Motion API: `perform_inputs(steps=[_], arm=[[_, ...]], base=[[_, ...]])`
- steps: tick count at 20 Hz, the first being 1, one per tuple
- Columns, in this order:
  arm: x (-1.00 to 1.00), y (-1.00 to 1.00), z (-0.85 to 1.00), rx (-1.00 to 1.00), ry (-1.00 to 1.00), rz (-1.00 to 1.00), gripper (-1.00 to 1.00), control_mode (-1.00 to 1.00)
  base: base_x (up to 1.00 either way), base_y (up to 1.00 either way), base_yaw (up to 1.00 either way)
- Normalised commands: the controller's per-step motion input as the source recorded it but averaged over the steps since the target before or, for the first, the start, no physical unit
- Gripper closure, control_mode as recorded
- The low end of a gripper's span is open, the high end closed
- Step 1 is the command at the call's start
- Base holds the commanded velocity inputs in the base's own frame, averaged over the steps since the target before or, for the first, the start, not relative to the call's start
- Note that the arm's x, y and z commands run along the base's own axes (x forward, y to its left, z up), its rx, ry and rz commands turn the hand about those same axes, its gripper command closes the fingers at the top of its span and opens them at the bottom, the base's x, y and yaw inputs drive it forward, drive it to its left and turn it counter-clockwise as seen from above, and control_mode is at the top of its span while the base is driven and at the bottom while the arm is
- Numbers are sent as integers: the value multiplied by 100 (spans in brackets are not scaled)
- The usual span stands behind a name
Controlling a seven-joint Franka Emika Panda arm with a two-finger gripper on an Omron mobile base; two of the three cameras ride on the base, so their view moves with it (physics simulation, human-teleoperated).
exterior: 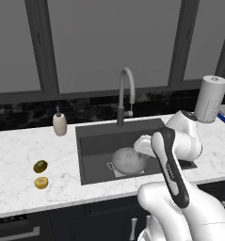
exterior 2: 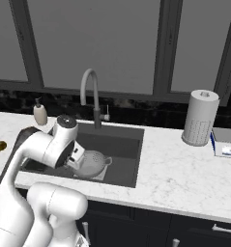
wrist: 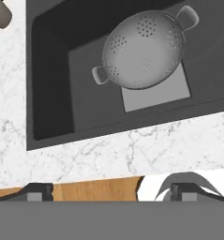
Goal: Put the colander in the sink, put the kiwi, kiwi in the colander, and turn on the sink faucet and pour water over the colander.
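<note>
A soap bottle [exterior: 60, 124], paper towel roll [exterior 2: 200, 117] and small box [exterior 2: 225, 142] sit on the marble counter [exterior 2: 184, 178].

Colander [wrist: 144, 49] in sink [wrist: 52, 103], kiwis [exterior: 40, 166] on counter

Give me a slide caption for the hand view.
Open hand above the counter edge, looking down at the colander sitting in the sink.

no readable text, arm marking perhaps blurred
</note>
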Motion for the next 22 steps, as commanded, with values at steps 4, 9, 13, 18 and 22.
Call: perform_inputs(steps=[4, 9, 13, 18, 22], arm=[[-27, 85, 49, -9, -6, 0, -100, -100], [0, 93, 54, -9, 0, 3, -100, -100], [3, 97, 34, -7, 0, 8, -100, -100], [8, 91, 1, -1, -1, 3, -100, -100], [33, 80, 0, 0, 0, 0, -100, -100]], base=[[0, 0, 0], [0, 0, 0], [0, 0, 0], [0, 0, 0], [0, 0, 0]])
